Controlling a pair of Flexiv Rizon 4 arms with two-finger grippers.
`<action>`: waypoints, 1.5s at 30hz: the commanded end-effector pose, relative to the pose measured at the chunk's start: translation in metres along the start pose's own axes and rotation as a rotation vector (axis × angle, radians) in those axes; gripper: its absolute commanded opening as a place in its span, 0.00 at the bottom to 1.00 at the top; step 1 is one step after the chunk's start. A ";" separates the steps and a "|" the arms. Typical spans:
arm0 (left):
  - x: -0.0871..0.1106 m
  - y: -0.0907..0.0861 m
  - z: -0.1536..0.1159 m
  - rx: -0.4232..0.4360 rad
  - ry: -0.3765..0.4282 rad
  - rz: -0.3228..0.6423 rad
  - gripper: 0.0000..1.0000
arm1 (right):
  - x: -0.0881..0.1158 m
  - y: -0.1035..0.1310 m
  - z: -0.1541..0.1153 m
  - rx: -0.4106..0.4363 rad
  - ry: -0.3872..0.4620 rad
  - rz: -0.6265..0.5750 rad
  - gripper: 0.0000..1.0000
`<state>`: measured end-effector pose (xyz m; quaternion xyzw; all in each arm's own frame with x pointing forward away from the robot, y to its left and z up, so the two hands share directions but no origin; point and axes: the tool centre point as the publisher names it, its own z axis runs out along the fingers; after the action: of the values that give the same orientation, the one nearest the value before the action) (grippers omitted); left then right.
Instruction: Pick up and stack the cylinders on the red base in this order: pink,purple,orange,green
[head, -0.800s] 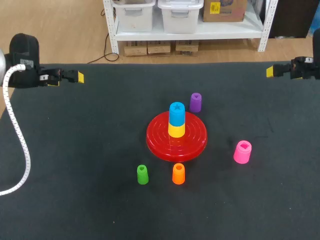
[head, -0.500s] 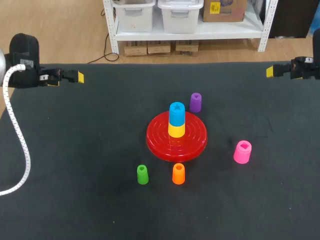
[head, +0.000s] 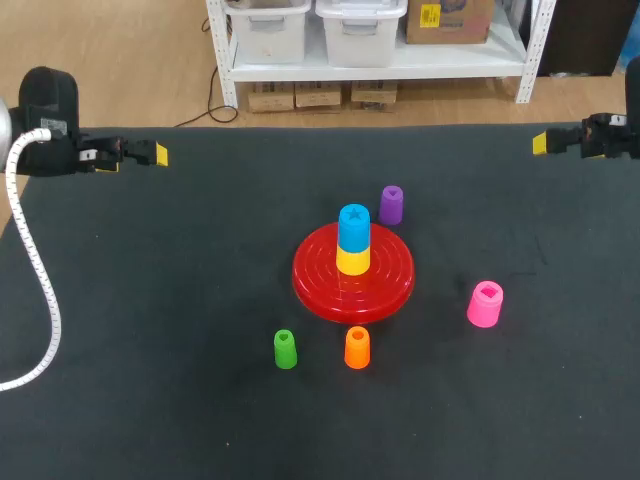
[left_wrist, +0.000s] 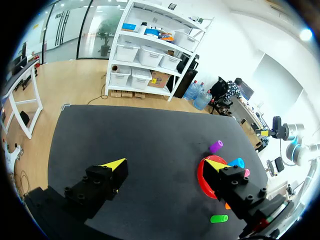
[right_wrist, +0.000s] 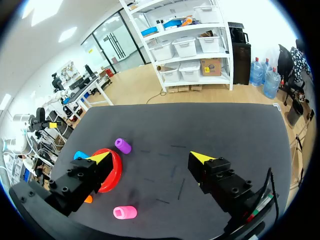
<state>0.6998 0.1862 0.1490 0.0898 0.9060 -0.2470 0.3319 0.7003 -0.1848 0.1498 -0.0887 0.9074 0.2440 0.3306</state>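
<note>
Red base (head: 392, 283): lies flat near the middle of the black table (head: 150, 300); carries a short stack at its centre.
Stack on the base: yellow cylinder (head: 352, 262) at the bottom, blue cylinder (head: 353, 227) upright on top of it, with a star-shaped hole in its upper face.
Pink cylinder (head: 485, 304): stands upright on the table, off the base, toward the right edge and well apart from the base's rim.
Purple cylinder (head: 391, 205): stands upright just beside the base's rim on the side of the far edge, slightly toward the right.
Orange cylinder (head: 357, 348): stands upright just beside the base's rim on the side of the near edge.
Green cylinder (head: 285, 349): stands upright near the orange one, on its left, apart from the base.
Left gripper (left_wrist: 166, 164): hangs over the far-left corner of the table, well apart from every cylinder; fingers spread wide, nothing between them.
Right gripper (right_wrist: 150, 157): hangs over the far-right corner, likewise well apart from the cylinders; fingers spread wide, nothing held.
</note>
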 end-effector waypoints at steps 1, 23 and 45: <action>-0.001 -0.002 0.000 -0.008 0.005 -0.002 1.00 | 0.000 0.000 0.000 0.000 0.000 0.000 1.00; -0.001 -0.002 0.000 -0.008 0.005 -0.002 1.00 | 0.000 0.000 0.000 0.000 0.000 0.000 1.00; 0.010 -0.028 -0.020 0.094 0.085 0.327 1.00 | 0.000 0.000 0.000 0.000 0.000 0.000 1.00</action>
<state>0.6871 0.1685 0.1534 0.1536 0.9003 -0.2363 0.3316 0.7004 -0.1848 0.1497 -0.0886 0.9074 0.2440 0.3306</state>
